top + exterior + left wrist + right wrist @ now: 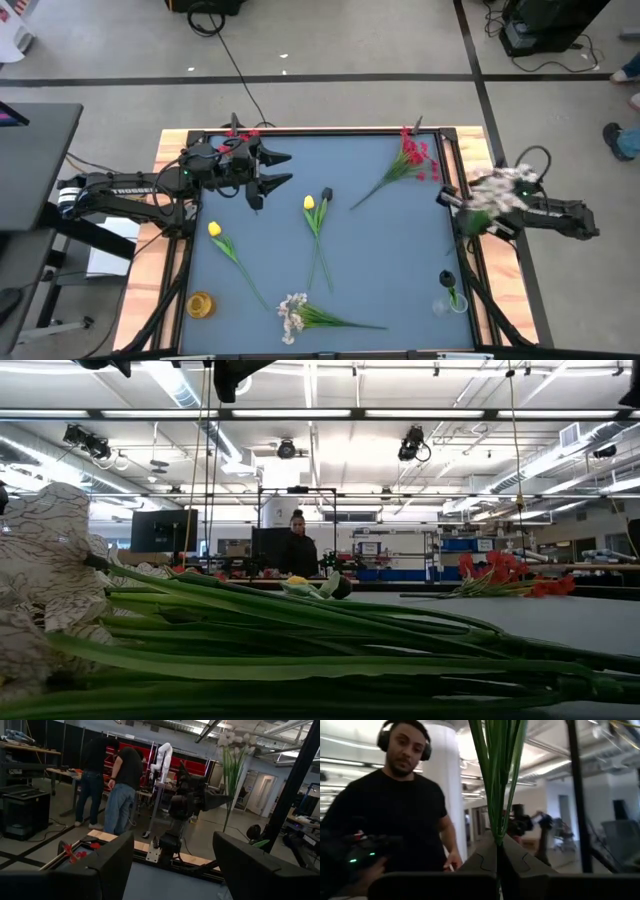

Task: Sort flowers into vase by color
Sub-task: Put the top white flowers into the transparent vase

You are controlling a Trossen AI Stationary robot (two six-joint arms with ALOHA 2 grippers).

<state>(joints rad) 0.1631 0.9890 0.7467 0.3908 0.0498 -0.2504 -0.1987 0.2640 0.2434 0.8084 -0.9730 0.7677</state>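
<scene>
1. Flowers: a white spray (497,190) is pinched upright in the right end effector (498,851), at the worktop's (390,260) right edge.
2. Left end effector (268,170) waits, fingers spread.
3. Next, judged: lower the stems into the clear vase (450,297) nearby.

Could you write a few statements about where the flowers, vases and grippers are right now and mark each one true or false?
1. The right gripper is shut on a white flower at the table's right edge. True.
2. The left gripper holds a yellow tulip. False: it is open and empty, up in the air near the table's far left corner.
3. Two yellow tulips lie on the table. True.
4. The red flowers stand in a vase. False: they lie flat near the far right corner.
5. Another white flower lies at the near edge. True.
6. The amber vase holds flowers. False: none show in it.
</scene>
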